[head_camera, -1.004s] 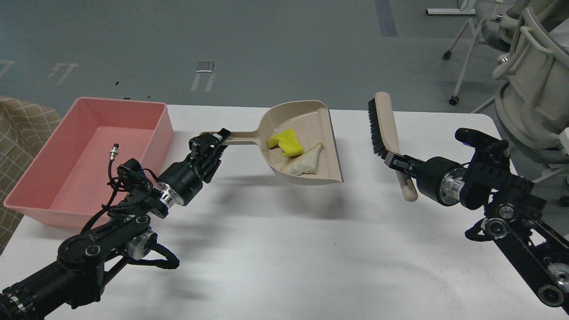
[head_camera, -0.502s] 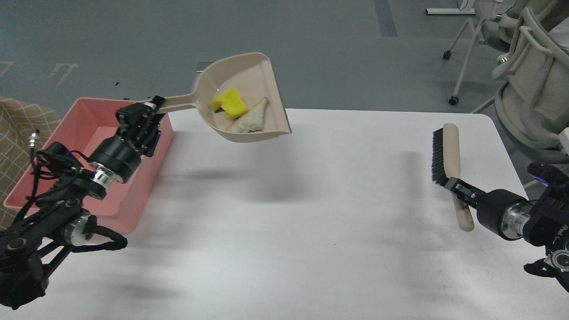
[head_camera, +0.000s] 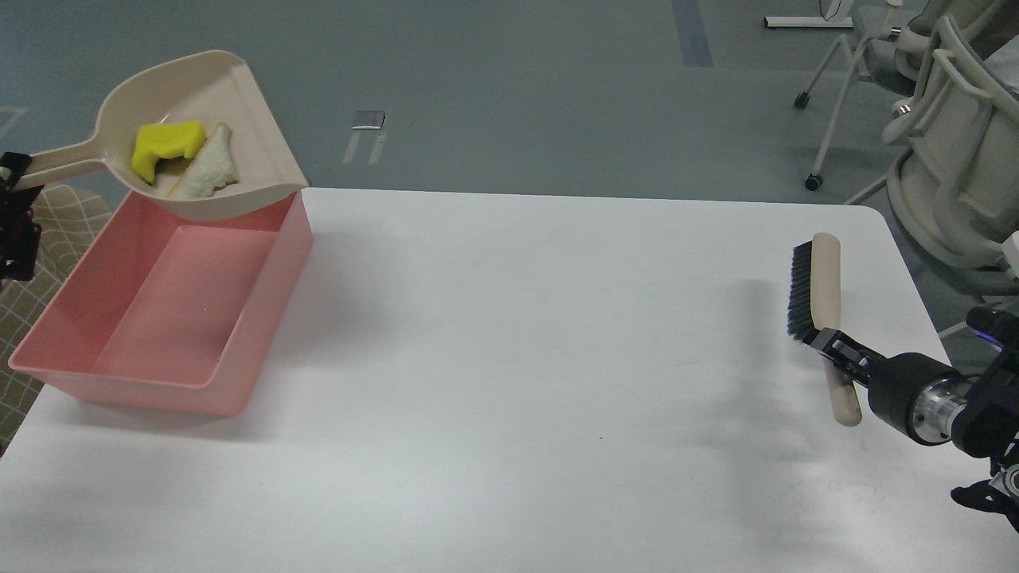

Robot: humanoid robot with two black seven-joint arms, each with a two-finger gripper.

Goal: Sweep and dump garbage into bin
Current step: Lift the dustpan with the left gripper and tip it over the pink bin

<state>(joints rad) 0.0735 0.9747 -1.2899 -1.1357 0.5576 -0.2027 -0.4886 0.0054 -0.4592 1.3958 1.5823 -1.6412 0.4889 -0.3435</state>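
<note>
The garbage is sitting in the beige dustpan, which is hanging in the air over the far end of the pink bin, at about ten o'clock in the view. The yellow sponge block is lying near the handle end of the pan, and the pale triangular wedge is leaning just beside it, toward the pan's open lip. Neither scrap is in the bin yet — the tub's floor is showing bare.

The dustpan's handle is running out toward nine o'clock, where the left gripper is showing only as a dark sliver at the frame's edge; it is presumably holding the handle, but I cannot tell how its fingers are set. The right gripper, down at four o'clock, is clamping the handle of the black-bristled brush, bristles pointing left over the white table, well apart from the bin.

The step in hand looks like the dump itself. To do it well, the open lip should be tilting downward only once it is lying inside the bin's walls, not over the rim nearest the table — the pan's front corner is sitting right above that far-right corner now. A slow roll of the wrist should be letting the light wedge slide first, then the sponge, without flinging either past the tub.
</note>
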